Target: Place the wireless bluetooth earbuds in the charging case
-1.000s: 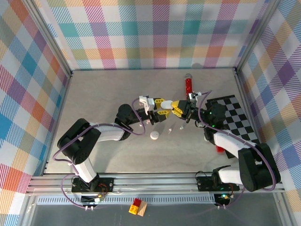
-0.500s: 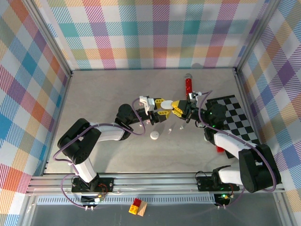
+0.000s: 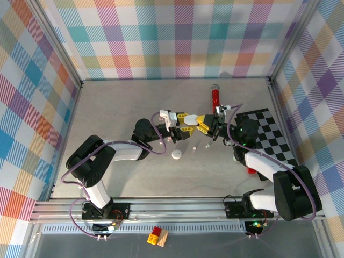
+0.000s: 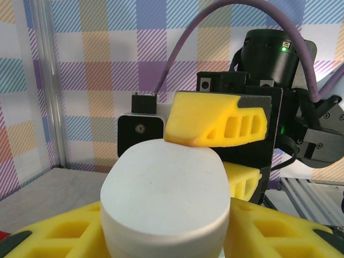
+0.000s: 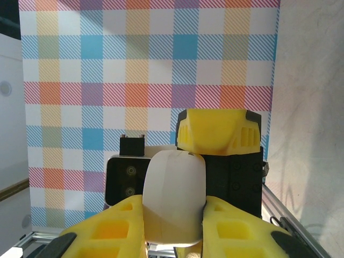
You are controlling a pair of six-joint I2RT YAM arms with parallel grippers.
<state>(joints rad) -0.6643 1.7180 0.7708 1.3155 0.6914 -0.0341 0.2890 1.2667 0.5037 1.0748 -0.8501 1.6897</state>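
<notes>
two earbuds [image 3: 194, 147] lie loose on the surface [image 3: 118, 107] near its middle. just beyond them i have the left pincer [image 3: 185, 120] and right pincer [image 3: 206, 122] facing each other, the right one clenched on the white charging case [image 4: 164, 188], the left one part open around it.

The left arm [image 3: 121, 151] lies low and reaches toward the middle. The right arm [image 3: 264, 167] bends in from the other side. They meet tip to tip. The left gripper [image 3: 186, 122] is part open around the white charging case, and the right gripper [image 3: 203, 123] pinches it between yellow fingers.
</notes>
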